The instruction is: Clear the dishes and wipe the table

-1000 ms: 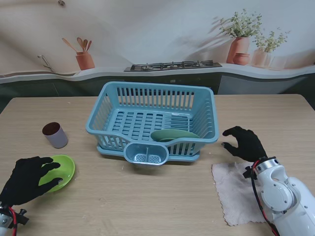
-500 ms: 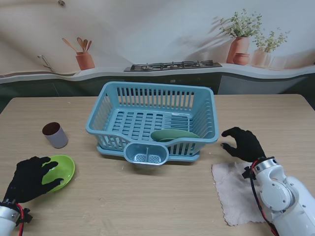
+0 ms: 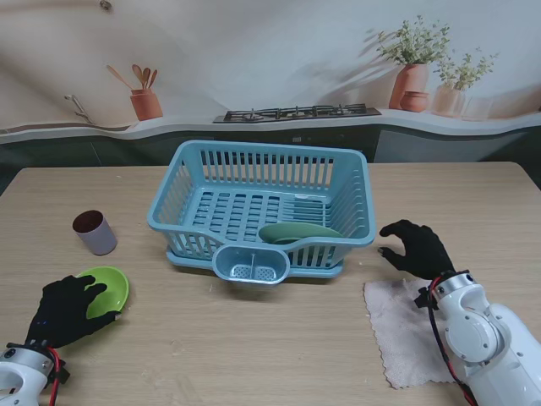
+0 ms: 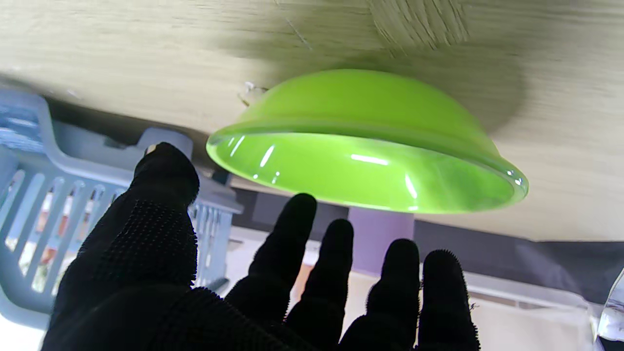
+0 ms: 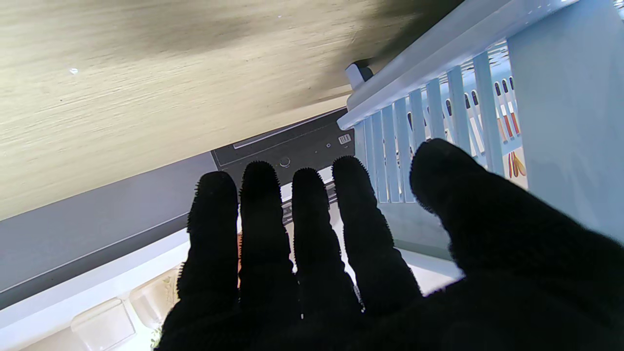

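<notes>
One left hand has come down by the green bowl.

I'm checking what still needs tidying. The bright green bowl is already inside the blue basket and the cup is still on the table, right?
Not quite. The bright green bowl is still on the table, by the left hand, not inside the blue basket; the stand view shows this. The cup is on the table, as you said.

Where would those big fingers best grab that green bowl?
Probably at the rim of the green bowl. It sits upright and shallow, its flared lip clear of the table, so the left hand, beside its near edge, could pinch it, thumb inside.
</notes>
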`<state>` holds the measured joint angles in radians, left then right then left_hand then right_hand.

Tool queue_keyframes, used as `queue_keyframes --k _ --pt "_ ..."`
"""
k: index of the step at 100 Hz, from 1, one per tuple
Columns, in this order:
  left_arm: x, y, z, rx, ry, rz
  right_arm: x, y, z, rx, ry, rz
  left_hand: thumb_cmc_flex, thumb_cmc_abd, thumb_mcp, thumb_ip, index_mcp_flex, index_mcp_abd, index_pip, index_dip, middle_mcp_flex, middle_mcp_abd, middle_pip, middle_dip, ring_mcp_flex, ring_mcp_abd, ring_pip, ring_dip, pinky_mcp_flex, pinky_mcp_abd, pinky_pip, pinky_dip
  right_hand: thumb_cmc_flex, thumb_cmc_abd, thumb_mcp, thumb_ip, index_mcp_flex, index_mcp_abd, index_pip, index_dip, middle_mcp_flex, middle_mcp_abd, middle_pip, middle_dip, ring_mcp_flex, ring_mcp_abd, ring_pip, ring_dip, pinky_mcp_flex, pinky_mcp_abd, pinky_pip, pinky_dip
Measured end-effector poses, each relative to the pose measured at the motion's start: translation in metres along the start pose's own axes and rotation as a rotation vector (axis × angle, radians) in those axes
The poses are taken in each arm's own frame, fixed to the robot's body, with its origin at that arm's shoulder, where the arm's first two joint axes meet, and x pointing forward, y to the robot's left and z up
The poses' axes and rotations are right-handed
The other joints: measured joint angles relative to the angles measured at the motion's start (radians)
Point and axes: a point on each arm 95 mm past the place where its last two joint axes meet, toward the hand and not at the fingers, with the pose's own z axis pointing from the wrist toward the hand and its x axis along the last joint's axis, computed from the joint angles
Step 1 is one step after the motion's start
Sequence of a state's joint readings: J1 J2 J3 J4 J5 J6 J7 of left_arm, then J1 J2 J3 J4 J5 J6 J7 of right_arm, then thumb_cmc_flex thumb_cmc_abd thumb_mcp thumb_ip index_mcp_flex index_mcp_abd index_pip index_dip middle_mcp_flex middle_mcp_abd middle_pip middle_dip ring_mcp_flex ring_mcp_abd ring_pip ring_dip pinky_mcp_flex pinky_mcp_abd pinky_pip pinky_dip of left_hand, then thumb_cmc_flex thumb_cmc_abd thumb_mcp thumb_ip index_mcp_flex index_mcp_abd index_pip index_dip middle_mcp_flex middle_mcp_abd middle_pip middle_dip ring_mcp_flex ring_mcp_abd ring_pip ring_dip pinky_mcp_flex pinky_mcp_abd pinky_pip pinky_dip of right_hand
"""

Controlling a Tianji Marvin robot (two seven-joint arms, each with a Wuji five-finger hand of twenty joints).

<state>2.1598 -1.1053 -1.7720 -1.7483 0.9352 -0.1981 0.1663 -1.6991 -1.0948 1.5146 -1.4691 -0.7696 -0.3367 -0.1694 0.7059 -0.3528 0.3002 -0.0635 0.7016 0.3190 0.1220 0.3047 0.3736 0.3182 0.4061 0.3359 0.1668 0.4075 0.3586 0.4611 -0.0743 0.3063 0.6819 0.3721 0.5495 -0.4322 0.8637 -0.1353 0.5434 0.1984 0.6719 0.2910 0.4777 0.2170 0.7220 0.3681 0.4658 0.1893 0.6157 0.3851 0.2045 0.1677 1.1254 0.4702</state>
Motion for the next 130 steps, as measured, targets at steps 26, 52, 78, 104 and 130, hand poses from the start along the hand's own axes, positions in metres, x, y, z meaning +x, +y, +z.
queue_keyframes --k 26,52,78,104,130 --pt "0.000 0.009 0.006 -0.040 -0.040 0.004 0.001 -0.002 0.001 0.005 -0.004 0.001 -0.001 0.000 -0.006 0.000 0.000 0.001 -0.005 -0.004 -0.002 0.000 0.000 0.000 -0.011 -0.001 -0.005 0.000 0.000 -0.004 -0.003 0.000 0.000 0.000 0.000 0.000 0.000 0.000 0.000 0.000 0.000 0.000 0.000 0.000 0.000 0.000 0.000 0.000 -0.001 0.000 0.000 0.000" --pt "0.000 0.016 0.014 -0.059 -0.068 -0.008 0.001 -0.003 0.001 0.007 -0.004 0.002 -0.011 0.005 -0.008 0.000 0.000 0.001 -0.005 -0.004 -0.012 0.000 0.009 0.000 -0.012 -0.001 0.005 0.000 0.000 -0.004 -0.012 0.004 0.000 0.000 0.000 0.000 0.000 0.000 0.000 0.000 0.000 0.000 0.000 0.000 0.000 0.000 0.000 0.000 -0.002 0.000 -0.001 0.000" --pt "0.000 0.019 0.021 -0.082 -0.101 -0.015 0.000 -0.003 0.001 0.005 -0.005 0.003 0.068 0.015 0.007 -0.003 0.000 0.004 -0.005 -0.004 -0.012 0.000 0.034 0.000 -0.012 -0.001 0.053 0.000 0.001 -0.004 0.076 0.038 0.000 0.000 0.000 0.000 0.000 0.000 0.000 0.000 0.000 0.000 0.000 0.000 0.000 0.000 0.000 0.000 -0.002 0.000 -0.001 0.000" --pt "-0.001 0.023 0.021 -0.110 -0.126 -0.017 -0.001 -0.003 0.001 0.001 -0.007 0.003 0.232 0.066 0.016 -0.001 -0.003 0.024 -0.011 -0.009 0.017 0.025 0.087 0.015 0.045 0.014 0.174 0.029 0.038 0.029 0.278 0.108 0.000 0.000 0.000 0.000 0.000 0.000 -0.001 0.001 0.000 0.000 0.000 0.000 0.000 0.000 0.000 0.000 -0.004 0.000 -0.002 0.000" --pt "0.000 0.022 0.023 -0.082 -0.131 -0.030 -0.002 -0.003 0.001 -0.001 -0.006 0.006 0.461 0.102 -0.138 -0.001 0.046 0.053 0.009 0.065 0.171 0.063 0.121 0.035 0.195 0.088 0.291 0.051 0.181 0.134 0.423 0.205 0.000 0.000 -0.001 0.000 0.000 0.000 -0.001 0.001 0.000 0.000 0.000 0.000 0.000 0.000 0.000 0.000 -0.005 0.000 -0.002 0.000"
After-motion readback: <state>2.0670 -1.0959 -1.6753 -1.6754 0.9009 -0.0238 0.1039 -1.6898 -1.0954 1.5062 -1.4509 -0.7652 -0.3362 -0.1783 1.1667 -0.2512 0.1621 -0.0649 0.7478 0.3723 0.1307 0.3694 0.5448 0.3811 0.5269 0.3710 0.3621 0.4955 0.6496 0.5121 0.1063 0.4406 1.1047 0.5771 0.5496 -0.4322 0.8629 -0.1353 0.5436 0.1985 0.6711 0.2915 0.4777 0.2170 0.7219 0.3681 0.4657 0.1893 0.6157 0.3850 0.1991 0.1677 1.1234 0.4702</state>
